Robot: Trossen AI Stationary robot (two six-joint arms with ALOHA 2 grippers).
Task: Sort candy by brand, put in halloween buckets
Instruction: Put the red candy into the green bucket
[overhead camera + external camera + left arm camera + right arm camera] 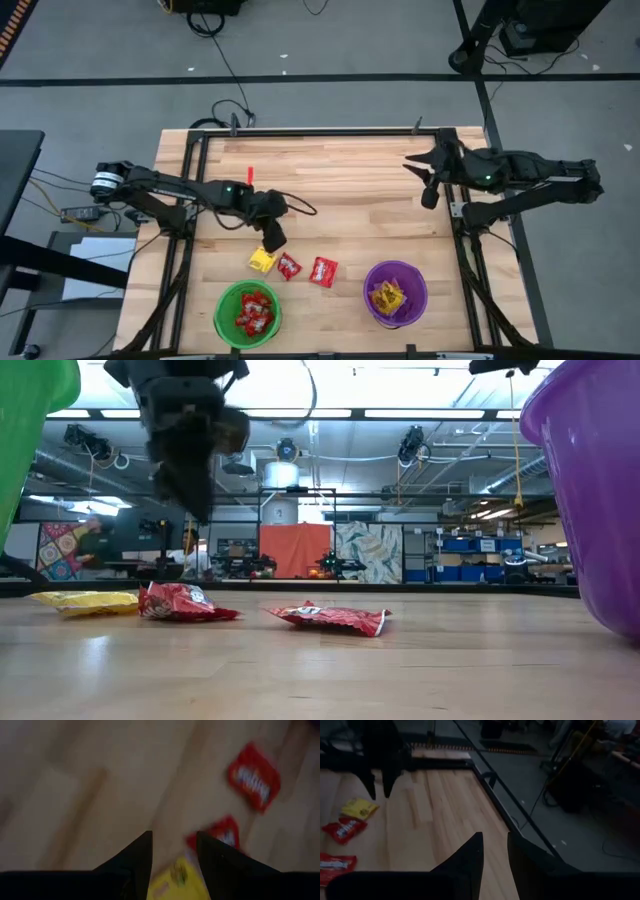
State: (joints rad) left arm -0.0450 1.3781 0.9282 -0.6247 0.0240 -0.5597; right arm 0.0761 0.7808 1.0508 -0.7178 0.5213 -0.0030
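Here we find the left gripper (273, 238) hovering well above the worktop, behind and to the right of the yellow packet (262, 260), its fingers (142, 855) parted with nothing between them. That packet lies on the worktop (350, 200) at about seven o'clock from centre, and two red packets sit beside it toward three o'clock — the nearer one (288, 266) just beside the yellow, the farther one (323, 271) a little apart. The green bucket (222, 305) stands at seven o'clock near the worktop's edge with red candy inside; the purple bucket (415, 280) stands at five o'clock holding yellow candy. The right gripper (428, 178) waits at two o'clock — its fingers (470, 857) slightly apart, empty.
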